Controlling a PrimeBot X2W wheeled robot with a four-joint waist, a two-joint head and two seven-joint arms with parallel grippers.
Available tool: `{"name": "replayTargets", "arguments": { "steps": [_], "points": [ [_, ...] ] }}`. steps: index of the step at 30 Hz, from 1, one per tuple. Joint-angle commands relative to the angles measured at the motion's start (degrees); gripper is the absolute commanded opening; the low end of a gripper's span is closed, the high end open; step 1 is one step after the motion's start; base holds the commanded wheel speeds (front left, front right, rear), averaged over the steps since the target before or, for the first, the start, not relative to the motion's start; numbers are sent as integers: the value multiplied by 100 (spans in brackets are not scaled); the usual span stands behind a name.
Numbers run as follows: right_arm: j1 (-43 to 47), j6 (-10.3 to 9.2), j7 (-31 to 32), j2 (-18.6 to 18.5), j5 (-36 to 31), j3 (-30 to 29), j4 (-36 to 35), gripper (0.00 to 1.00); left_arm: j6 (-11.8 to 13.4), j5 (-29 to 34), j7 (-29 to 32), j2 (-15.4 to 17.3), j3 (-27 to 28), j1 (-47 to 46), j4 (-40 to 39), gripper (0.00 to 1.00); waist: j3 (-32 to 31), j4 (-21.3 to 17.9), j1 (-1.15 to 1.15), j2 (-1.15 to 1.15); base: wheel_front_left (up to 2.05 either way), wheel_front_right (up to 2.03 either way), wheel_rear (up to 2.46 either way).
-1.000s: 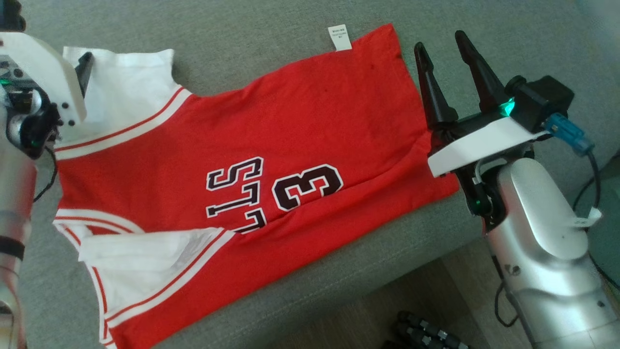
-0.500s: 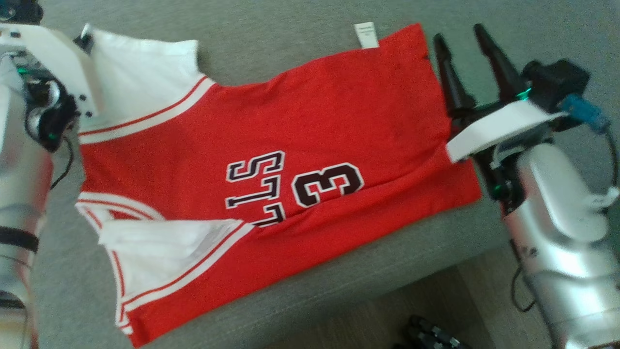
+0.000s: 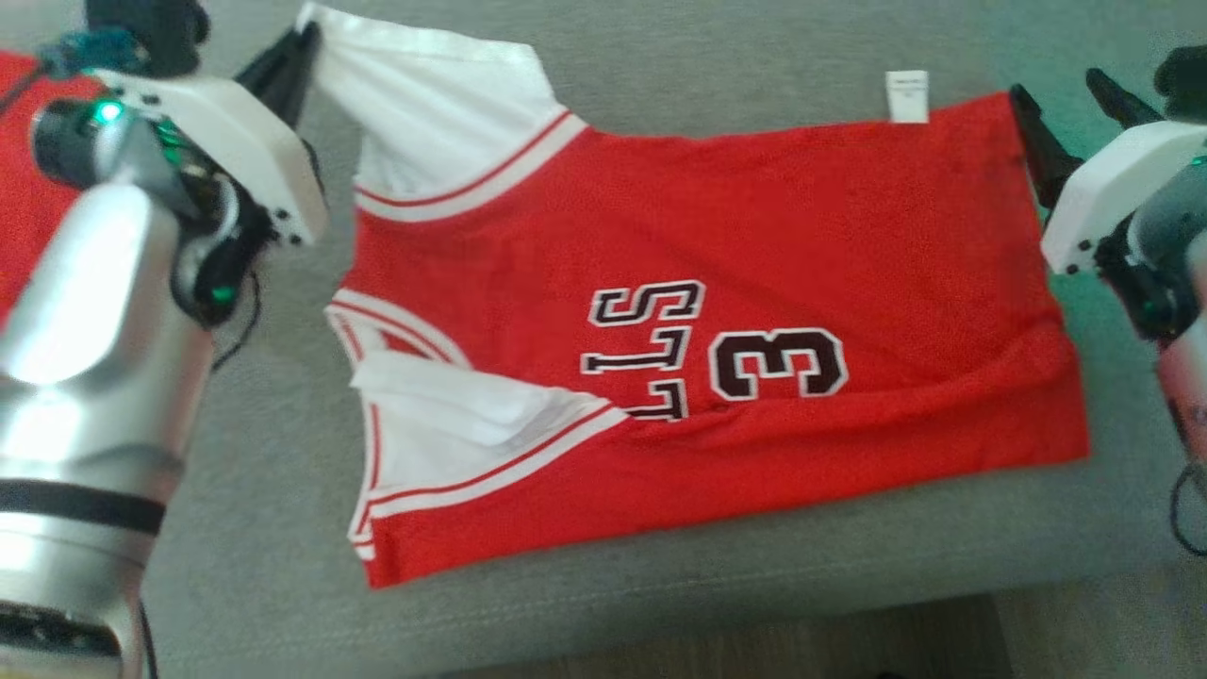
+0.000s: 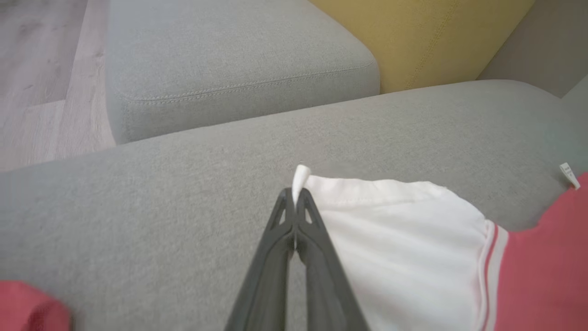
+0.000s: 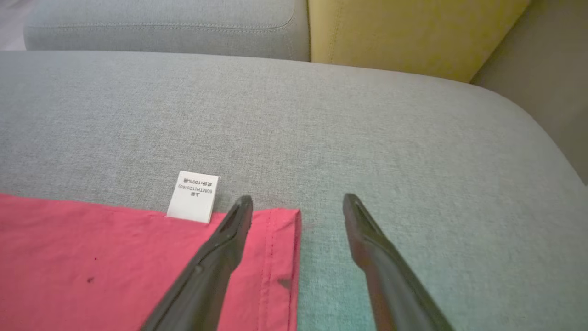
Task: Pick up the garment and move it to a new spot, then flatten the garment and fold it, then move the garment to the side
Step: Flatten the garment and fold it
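The garment [image 3: 754, 236] is a red jersey with white sleeves and dark lettering, spread on the grey cushion [image 3: 264, 453]. My left gripper [image 3: 304, 42] is shut on the far corner of the white sleeve; in the left wrist view the pinched cloth pokes out above the closed gripper [image 4: 296, 195], with the garment [image 4: 404, 239] trailing to the right. My right gripper [image 3: 1056, 87] stands open at the far hem corner. In the right wrist view one finger of the gripper [image 5: 297, 200] lies over the garment [image 5: 115, 257] and the other over bare cushion.
A white label [image 5: 193, 196] sticks out of the far side edge, near the hem corner. A yellow cushion [image 4: 422, 37] and a second grey cushion [image 4: 229, 59] lie beyond, with wooden floor [image 4: 41, 69] past them. More red fabric [image 3: 28, 189] shows at the far left. The cushion's front edge runs along the bottom.
The head camera has panned, shifting the whole picture right. My left gripper has shut on the white sleeve corner, and the sleeve now stretches up to it. The right gripper stays open.
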Motion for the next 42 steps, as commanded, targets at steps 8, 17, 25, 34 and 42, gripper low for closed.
{"name": "replayTargets", "arguments": {
  "steps": [8, 17, 25, 34, 42],
  "points": [
    [-295, 37, 218, -431, 550, 480, 389, 100, 122, -65, -67, 57, 52, 155, -703, 0, 58, 457, 0, 0, 0, 0, 0],
    [-510, 37, 108, -462, 770, 882, 917, 100, 187, -96, -21, 49, -3, 223, -987, 0, 161, 509, 0, 0, 0, 0, 0],
    [-534, 37, 416, -478, 1388, 1353, 1108, 0, 231, -109, 47, 153, -24, 242, -1063, 0, 135, 486, 0, 0, 0, 0, 0],
    [-863, 37, -455, -558, 1324, 1539, 1238, 0, 338, -95, -53, 229, 59, 73, -988, 0, 155, 424, 0, 0, 0, 0, 0],
    [-1372, 37, -1056, -481, 1118, 1643, 1667, 0, 445, 33, -364, 193, 125, -436, -573, 0, 280, 370, 0, 0, 0, 0, 0]
  ]
}}
